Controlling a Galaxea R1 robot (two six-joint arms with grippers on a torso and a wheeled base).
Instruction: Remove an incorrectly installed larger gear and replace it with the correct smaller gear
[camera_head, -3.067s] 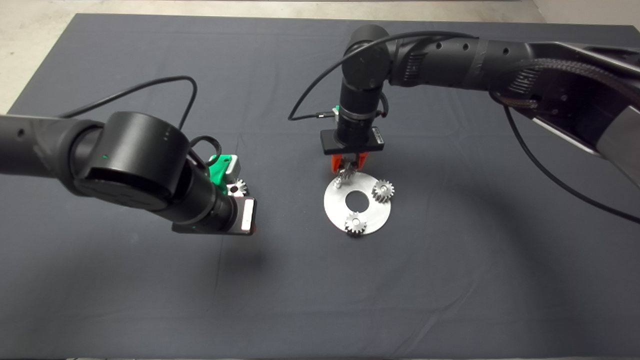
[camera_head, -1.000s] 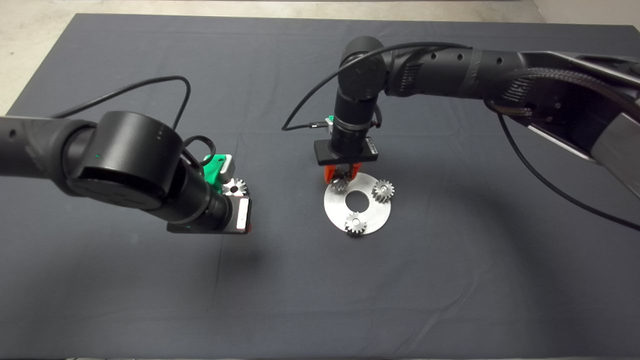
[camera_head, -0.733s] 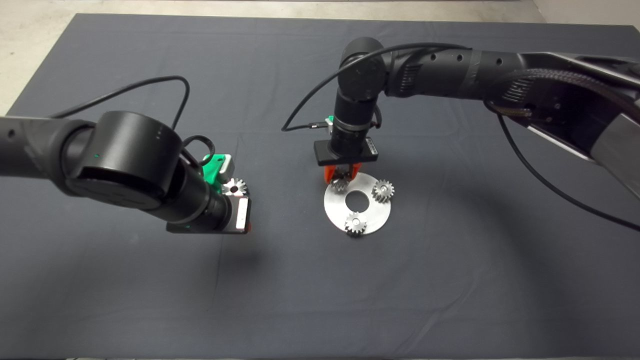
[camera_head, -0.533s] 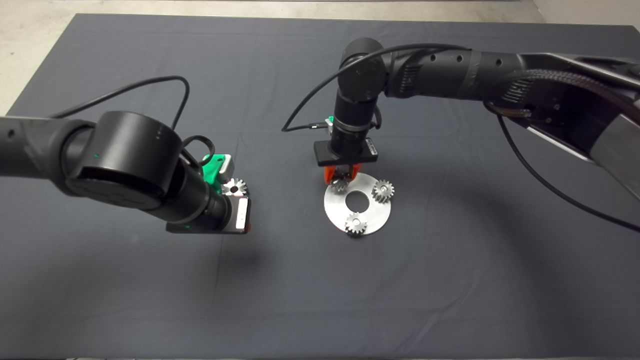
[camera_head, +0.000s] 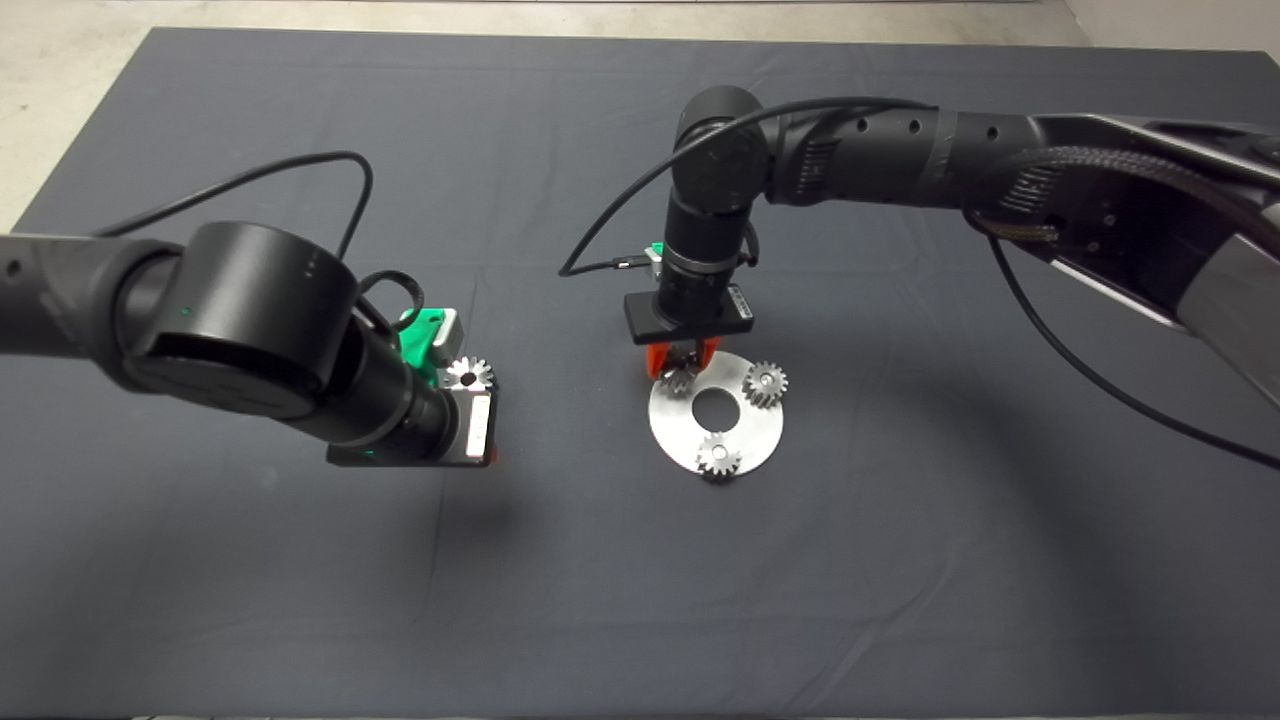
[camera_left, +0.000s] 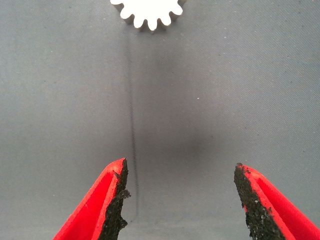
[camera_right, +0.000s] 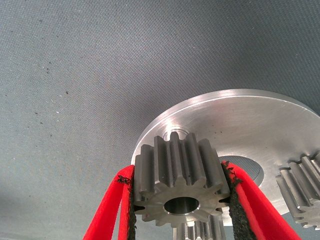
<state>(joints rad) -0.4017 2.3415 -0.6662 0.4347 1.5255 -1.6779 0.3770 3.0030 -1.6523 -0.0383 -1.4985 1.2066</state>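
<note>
- Head view: the right gripper (camera_head: 679, 362) hung nose-down from its arm over the far-left rim of a round silver plate (camera_head: 675, 430) lying on the dark mat (camera_head: 640, 600) of the desk.
- Between its red fingers sat the smaller gear (camera_head: 679, 377), at the plate's edge; whether the gear touched the plate could not be told from above.
- Two other small gears stood on the same plate, one at the right rim (camera_head: 765, 383) and one at the near rim (camera_head: 719, 457), with the plate's round centre hole (camera_head: 714, 405) between them.
- The larger gear (camera_head: 469, 374) lay flat on the mat well left of the plate, just beside the left arm's wrist.
- The left gripper itself was hidden under its arm in this view.
- Left wrist view: the left gripper (camera_left: 182, 202) had its fingers spread wide apart with only bare mat between them.
- The bright toothed rim of the larger gear (camera_left: 148, 11) showed beyond the fingertips, apart from them.
- Right wrist view: the right gripper (camera_right: 180, 192) was closed on the smaller gear (camera_right: 180, 182), a black pad pressed to the teeth on each side.
- The gear was held upright over the near rim of the silver plate (camera_right: 235, 120).
- One neighbouring small gear (camera_right: 302, 192) stood on the plate to the side.
</note>
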